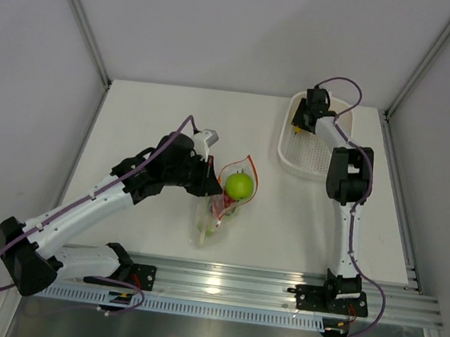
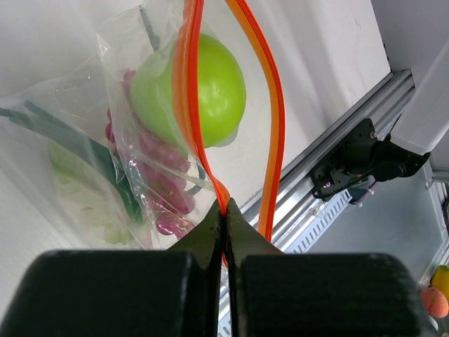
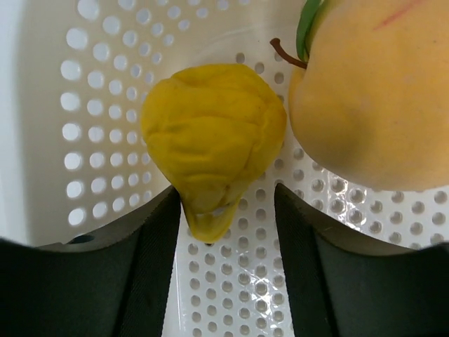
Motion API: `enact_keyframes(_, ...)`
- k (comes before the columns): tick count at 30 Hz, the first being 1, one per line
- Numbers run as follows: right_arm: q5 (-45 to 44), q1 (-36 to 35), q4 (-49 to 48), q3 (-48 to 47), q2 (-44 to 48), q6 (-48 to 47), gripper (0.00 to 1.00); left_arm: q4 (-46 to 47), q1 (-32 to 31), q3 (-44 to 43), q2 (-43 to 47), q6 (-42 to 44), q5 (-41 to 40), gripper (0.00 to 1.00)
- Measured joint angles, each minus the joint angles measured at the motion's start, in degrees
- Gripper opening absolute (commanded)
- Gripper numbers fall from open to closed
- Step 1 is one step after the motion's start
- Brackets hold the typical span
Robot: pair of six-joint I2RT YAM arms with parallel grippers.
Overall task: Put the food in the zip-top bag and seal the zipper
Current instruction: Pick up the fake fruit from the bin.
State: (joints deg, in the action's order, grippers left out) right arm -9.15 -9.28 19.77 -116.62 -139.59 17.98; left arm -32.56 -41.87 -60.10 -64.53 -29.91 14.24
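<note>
Left gripper clamped on zipper of bag, green apple inside; right gripper jaws apart around yellow piece in white basket.

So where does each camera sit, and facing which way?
Top external: above, behind; faces down on white table; both arms show.
Left wrist: along the left gripper, shut on the clear bag at its red-orange zipper strip.
Right wrist: down into the white perforated basket; right gripper open around a lumpy yellow piece.
Top and left wrist share the green apple.
</note>
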Motion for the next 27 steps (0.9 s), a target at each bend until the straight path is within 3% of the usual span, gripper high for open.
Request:
enact_keyframes(10, 0.15, -0.24, 0.87, -4.70, -3.15, -1.18, 0.20, 0.07, 0.00, 0.00, 0.00, 0.00, 0.02, 0.01)
enact_keyframes(11, 0.22, -0.24, 0.94, -4.74, -3.15, -1.14, 0.11, 0.09, 0.00, 0.00, 0.00, 0.00, 0.02, 0.00)
enact_keyframes(15, 0.85, -0.17, 1.79, -5.16, -3.15, -0.46, 0.00, 0.22, 0.00, 0.02, 0.00, -0.02, 0.15, 0.01)
enact_keyframes(21, 1.27, -0.13, 3.76, -2.60, 0.35, 0.39, 0.00, 0.42, 0.00, 0.87, 0.28, -0.02, 0.57, 0.01)
enact_keyframes(27, 0.85, -0.85, 5.70, 7.65, 15.72, 0.42, 0.00, 0.37, 0.00, 1.14, 0.59, -0.02, 0.66, 0.01)
